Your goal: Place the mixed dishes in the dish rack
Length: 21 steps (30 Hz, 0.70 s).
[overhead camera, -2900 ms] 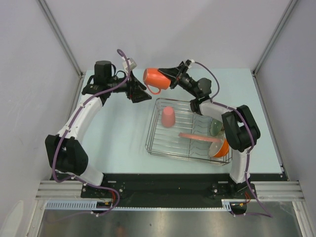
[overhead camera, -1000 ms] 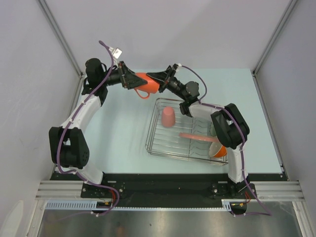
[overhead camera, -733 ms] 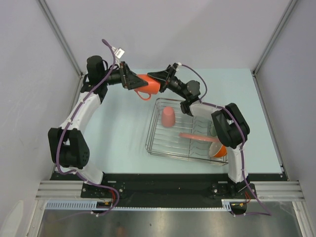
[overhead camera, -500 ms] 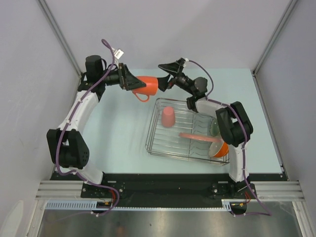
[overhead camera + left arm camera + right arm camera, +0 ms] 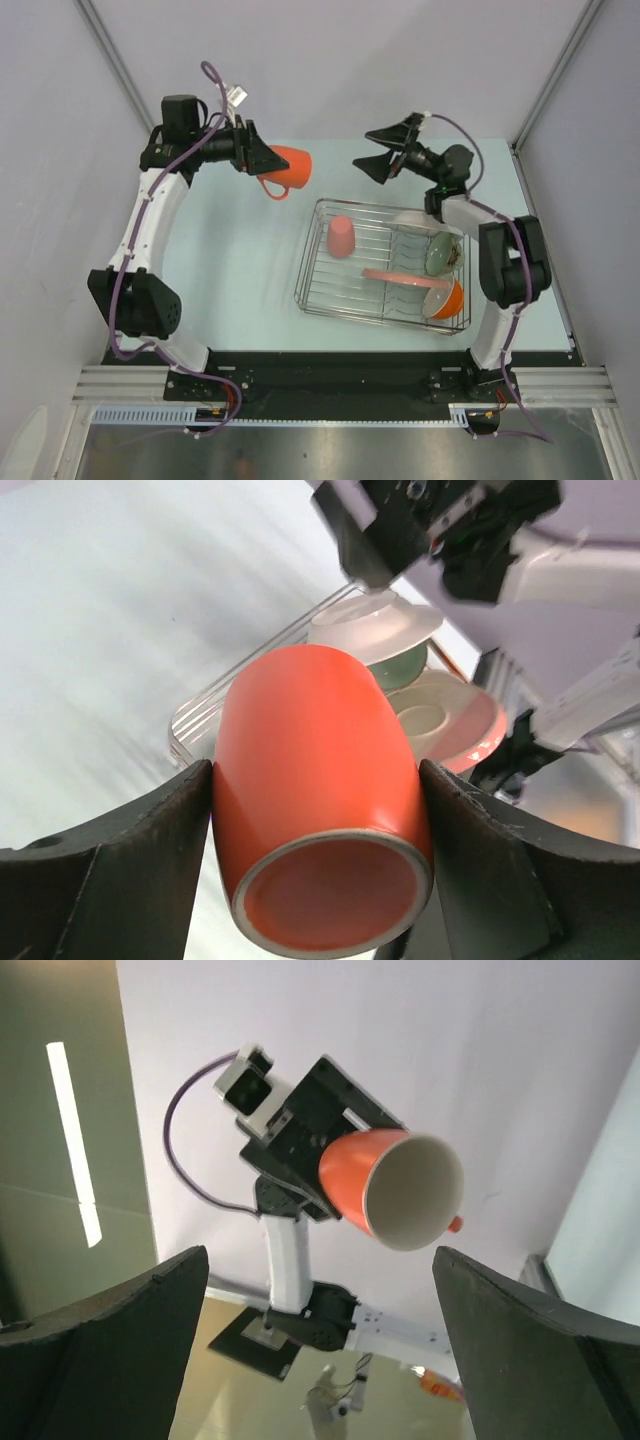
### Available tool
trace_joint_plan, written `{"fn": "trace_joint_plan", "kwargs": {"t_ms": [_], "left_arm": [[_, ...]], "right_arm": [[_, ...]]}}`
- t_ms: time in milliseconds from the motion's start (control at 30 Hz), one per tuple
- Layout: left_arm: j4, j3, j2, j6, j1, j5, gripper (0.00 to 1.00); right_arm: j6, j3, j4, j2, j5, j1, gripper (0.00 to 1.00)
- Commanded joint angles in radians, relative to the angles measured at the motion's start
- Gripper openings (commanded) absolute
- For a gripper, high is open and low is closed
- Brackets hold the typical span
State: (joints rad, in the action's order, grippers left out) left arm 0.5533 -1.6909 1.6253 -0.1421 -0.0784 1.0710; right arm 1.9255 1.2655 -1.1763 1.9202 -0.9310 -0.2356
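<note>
The left gripper (image 5: 256, 158) is closed around the sides of the orange handled ceramic mug (image 5: 288, 166), holding it sideways in the air over the pale blue counter (image 5: 230, 270), beyond the far left corner of the silver wire dish rack (image 5: 306, 262); the mug's white-lined mouth faces the right gripper (image 5: 380, 151), whose jaws are spread wide and empty; a pink plastic tumbler (image 5: 341, 237) stands in the rack's left part.

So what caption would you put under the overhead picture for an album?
Left gripper holding the orange mug beyond the dish rack; right gripper open, facing it.
</note>
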Motion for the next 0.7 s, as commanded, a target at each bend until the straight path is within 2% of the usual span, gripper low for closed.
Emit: {"fn": "trace_joint_plan", "kwargs": {"t_ms": [0, 33, 167, 233, 333, 433, 667], "left_arm": [[0.387, -0.199, 0.021, 0.333, -0.083, -0.081, 0.00], [0.428, -0.216, 0.027, 0.390, -0.110, -0.097, 0.00], [0.603, -0.253, 0.073, 0.495, -0.173, -0.166, 0.00], [0.635, -0.233, 0.079, 0.527, -0.225, -0.209, 0.00], [0.610, -0.118, 0.061, 0.555, -0.296, -0.281, 0.00], [0.551, -0.055, 0.044, 0.556, -0.351, -0.345, 0.00], [0.513, -0.015, 0.082, 0.549, -0.455, -0.430, 0.00]], "right_arm": [[-0.251, 0.002, 0.289, -0.186, -0.066, 0.100, 1.00], [-0.363, 0.002, 0.423, -0.210, -0.060, 0.135, 1.00], [-0.612, 0.002, 0.693, -0.308, -0.006, 0.209, 1.00], [-0.728, 0.002, 0.779, -0.345, 0.014, 0.228, 1.00], [-0.842, 0.002, 0.953, -0.377, 0.049, 0.263, 1.00], [-0.898, 0.002, 1.042, -0.404, 0.073, 0.278, 1.00], [-1.036, 0.002, 1.172, -0.460, 0.138, 0.300, 1.00]]}}
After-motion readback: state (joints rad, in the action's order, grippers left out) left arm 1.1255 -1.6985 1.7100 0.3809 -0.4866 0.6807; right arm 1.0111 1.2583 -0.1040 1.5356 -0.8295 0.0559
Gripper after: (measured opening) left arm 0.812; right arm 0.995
